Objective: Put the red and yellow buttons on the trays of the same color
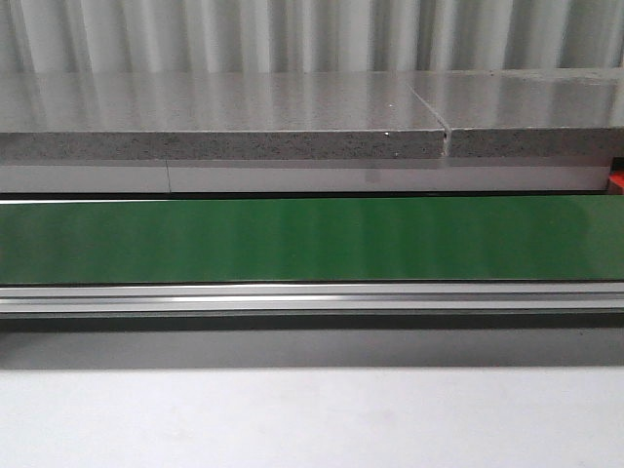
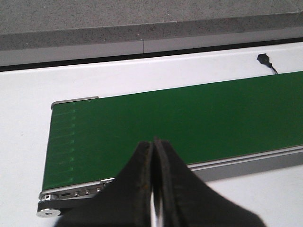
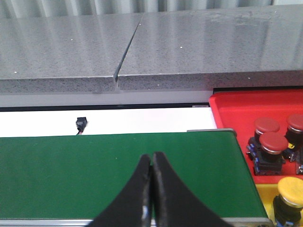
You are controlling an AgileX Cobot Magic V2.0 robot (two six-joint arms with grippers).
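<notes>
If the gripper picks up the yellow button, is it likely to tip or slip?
The yellow button looks top-heavy: a wide domed cap over a narrower dark body, so a push would probably tip it. The smooth cap may slip; the body likely grips better.

the conveyor belt (image 1: 312, 239) is plain dark green with a silver frame. the table (image 2: 23, 142) is white, the speckled slabs (image 3: 189, 52) grey. red buttons (image 3: 272, 142) sit in a red tray (image 3: 236, 106); one yellow button (image 3: 289, 191) shows, black-bodied.
</notes>
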